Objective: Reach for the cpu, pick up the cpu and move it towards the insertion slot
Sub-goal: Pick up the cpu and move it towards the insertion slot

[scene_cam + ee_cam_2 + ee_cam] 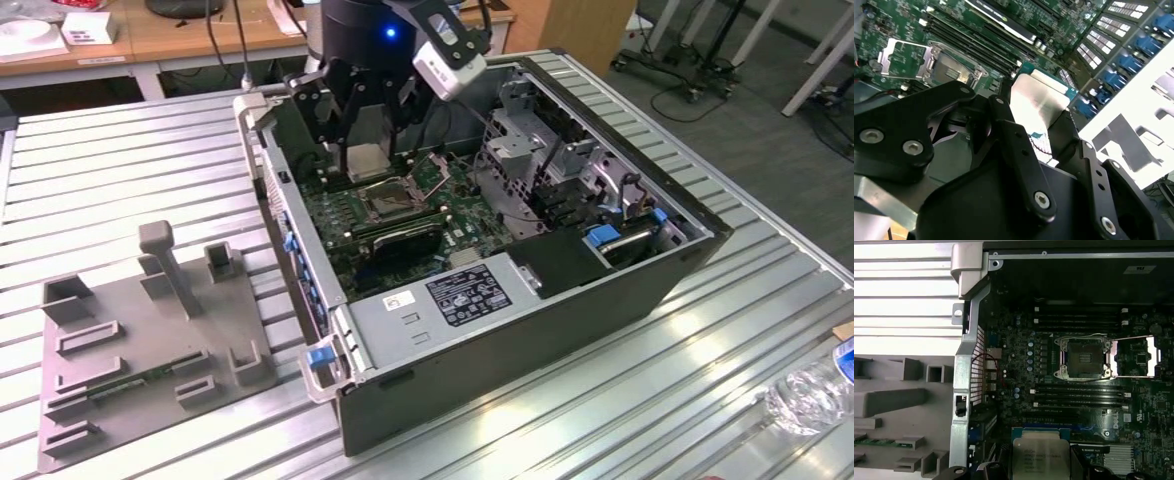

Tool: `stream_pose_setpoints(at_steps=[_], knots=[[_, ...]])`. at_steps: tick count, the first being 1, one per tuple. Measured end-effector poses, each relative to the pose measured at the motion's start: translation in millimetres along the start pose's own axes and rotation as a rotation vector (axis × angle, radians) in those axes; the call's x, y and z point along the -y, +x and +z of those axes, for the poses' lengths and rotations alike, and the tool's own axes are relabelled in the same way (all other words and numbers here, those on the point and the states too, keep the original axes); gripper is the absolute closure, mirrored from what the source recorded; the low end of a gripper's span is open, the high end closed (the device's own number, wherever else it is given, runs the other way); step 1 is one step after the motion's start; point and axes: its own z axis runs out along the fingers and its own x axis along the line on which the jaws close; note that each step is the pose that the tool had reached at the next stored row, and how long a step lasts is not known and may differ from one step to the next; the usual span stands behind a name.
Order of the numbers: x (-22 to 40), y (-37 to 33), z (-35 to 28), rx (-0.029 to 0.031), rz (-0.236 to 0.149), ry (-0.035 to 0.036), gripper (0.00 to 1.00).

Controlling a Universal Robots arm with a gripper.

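Standing open on the slatted metal table (120,170), the computer case (561,330) exposes its green motherboard (441,215). Beside the case, well apart from the gripper, lies the grey fixture plate (147,360) with a green memory stick (134,380) seated in it. The gripper (364,165) hangs inside the case above the board, its black fingers (1019,150) closed on the cpu (1040,457) — silvery top facing outward, held by opposite edges. The insertion slot (1083,358) sits near the gripper, just beside the held chip, with its metal frame folded open to one side and its dark centre uncovered. Long black memory slots (1081,396) lie between the held chip and the socket.
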Motion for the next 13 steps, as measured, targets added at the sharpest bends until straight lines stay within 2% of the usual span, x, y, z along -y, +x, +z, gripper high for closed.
stream_pose_setpoints(at_steps=[13], knots=[[0.5,-25.7,0.2,0.0,0.0,0.0,0.46]])
